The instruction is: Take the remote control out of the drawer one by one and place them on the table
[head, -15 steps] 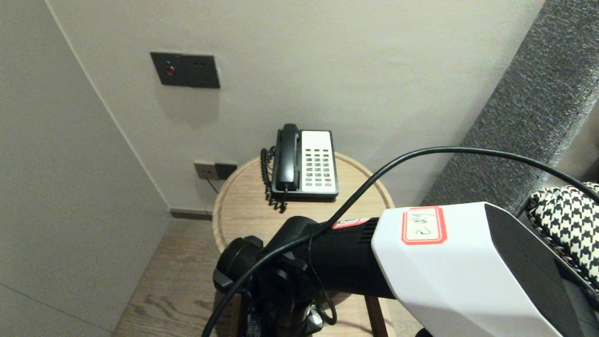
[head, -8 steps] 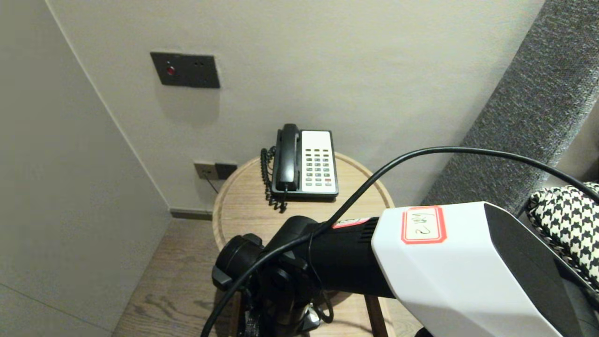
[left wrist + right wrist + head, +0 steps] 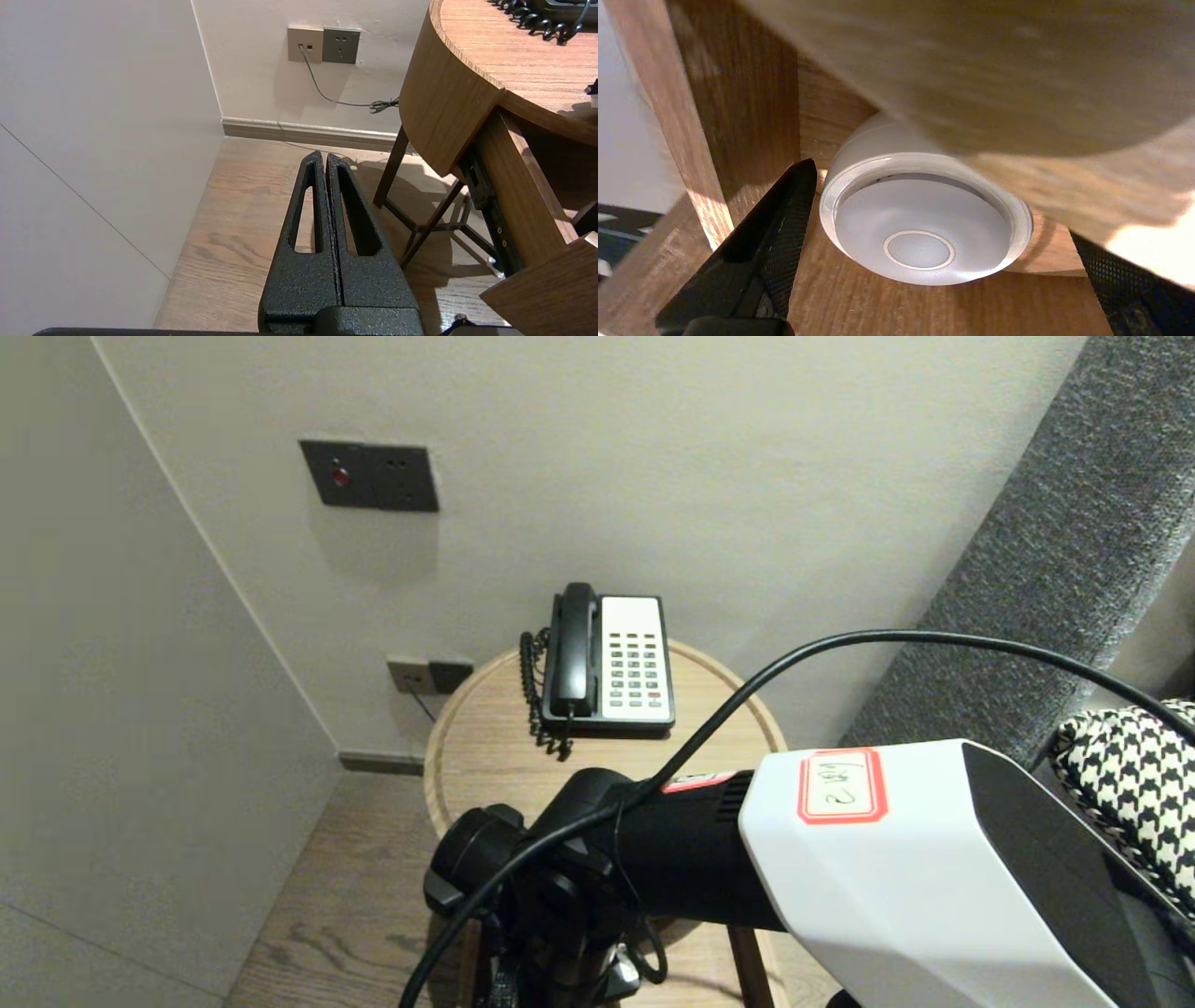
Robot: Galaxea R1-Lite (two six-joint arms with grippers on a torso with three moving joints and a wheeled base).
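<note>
Inside the drawer (image 3: 878, 308), the wide-spread right tool (image 3: 943, 205) flanks a white, ring-centred puck (image 3: 920, 221); left tool (image 3: 325, 158) idles pinched together.

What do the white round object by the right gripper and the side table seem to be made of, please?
White round object: probably smooth plastic, satin finish; even colour, moulded rim, a ring pressed into its face. Ceramic is possible.
Side table: wood or veneer, matte; brown grain lines across top and rim.
</note>
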